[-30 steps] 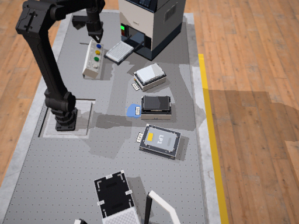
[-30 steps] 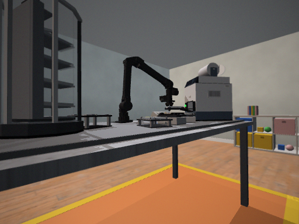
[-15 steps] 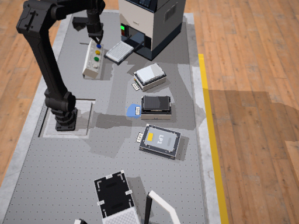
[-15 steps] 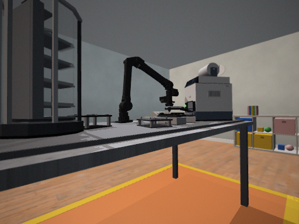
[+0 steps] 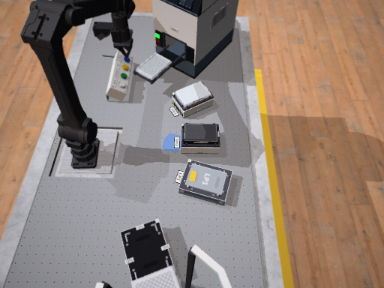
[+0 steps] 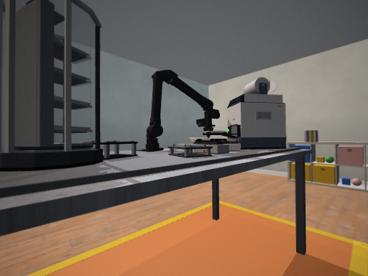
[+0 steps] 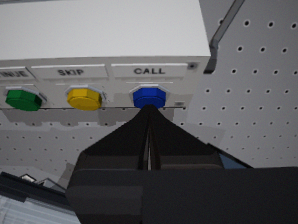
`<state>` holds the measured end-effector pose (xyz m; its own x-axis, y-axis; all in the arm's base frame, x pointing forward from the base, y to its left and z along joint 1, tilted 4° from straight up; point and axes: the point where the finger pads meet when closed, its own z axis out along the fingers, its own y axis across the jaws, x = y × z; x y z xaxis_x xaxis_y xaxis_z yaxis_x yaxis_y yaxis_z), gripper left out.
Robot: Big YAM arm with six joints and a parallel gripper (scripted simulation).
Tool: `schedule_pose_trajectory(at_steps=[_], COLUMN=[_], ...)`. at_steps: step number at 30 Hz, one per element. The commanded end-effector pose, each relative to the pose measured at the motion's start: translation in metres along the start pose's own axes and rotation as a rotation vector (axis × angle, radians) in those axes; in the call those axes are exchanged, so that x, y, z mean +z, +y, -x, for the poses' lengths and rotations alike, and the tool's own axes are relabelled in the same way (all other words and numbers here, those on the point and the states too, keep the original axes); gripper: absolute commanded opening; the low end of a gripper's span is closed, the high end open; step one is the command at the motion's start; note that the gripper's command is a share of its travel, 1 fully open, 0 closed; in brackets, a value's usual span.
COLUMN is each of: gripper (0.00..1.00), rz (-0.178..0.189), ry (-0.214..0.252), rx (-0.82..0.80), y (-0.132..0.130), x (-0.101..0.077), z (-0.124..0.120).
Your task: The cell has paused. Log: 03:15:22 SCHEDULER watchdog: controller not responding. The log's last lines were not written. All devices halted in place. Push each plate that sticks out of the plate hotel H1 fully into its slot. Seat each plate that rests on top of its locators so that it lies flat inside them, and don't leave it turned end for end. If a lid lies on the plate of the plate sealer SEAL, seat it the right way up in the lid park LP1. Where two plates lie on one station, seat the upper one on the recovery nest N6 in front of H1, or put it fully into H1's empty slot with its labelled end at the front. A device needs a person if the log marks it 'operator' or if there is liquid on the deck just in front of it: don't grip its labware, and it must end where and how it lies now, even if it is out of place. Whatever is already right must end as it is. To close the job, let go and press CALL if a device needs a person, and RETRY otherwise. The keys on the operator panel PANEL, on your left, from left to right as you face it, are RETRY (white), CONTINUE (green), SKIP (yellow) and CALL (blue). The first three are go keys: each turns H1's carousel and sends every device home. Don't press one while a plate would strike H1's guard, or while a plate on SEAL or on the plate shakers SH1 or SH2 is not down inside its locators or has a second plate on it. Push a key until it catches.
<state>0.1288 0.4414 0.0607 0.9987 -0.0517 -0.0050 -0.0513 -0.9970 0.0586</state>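
Observation:
The operator panel PANEL (image 5: pixel 117 87) (image 7: pixel 100 30) stands at the back left of the deck. My gripper (image 5: pixel 126 55) (image 7: pixel 149 112) (image 6: pixel 208 134) is shut and empty, with its tip right at the blue CALL key (image 5: pixel 127 59) (image 7: pixel 148 96). Beside that key are the yellow SKIP key (image 5: pixel 125 67) (image 7: pixel 85 98), the green CONTINUE key (image 5: pixel 124 76) (image 7: pixel 23 99) and the white RETRY key (image 5: pixel 122 85). A blue puddle (image 5: pixel 169 142) lies on the deck just in front of the shaker that holds a dark plate (image 5: pixel 200 132).
The sealer SEAL (image 5: pixel 195 26) has a white plate (image 5: pixel 153 66) on its tray. Another shaker carries a white plate (image 5: pixel 192 94). The lid park LP1 (image 5: pixel 205 181) lies near the middle. The black nest N6 (image 5: pixel 144 245) and a white plate (image 5: pixel 157 279) are at the front. H1 (image 6: pixel 50 158) stands at the left.

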Motion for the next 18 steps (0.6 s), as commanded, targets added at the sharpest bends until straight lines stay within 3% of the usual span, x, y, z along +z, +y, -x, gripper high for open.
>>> schedule_pose_trajectory(at_steps=[1, 18], gripper=[0.00, 0.00], rz=[0.023, 0.017], ry=[-0.007, -0.005], rx=[-0.001, -0.001], y=[0.0027, 0.0000], x=[0.0113, 0.0092], z=[-0.0036, -0.0044])
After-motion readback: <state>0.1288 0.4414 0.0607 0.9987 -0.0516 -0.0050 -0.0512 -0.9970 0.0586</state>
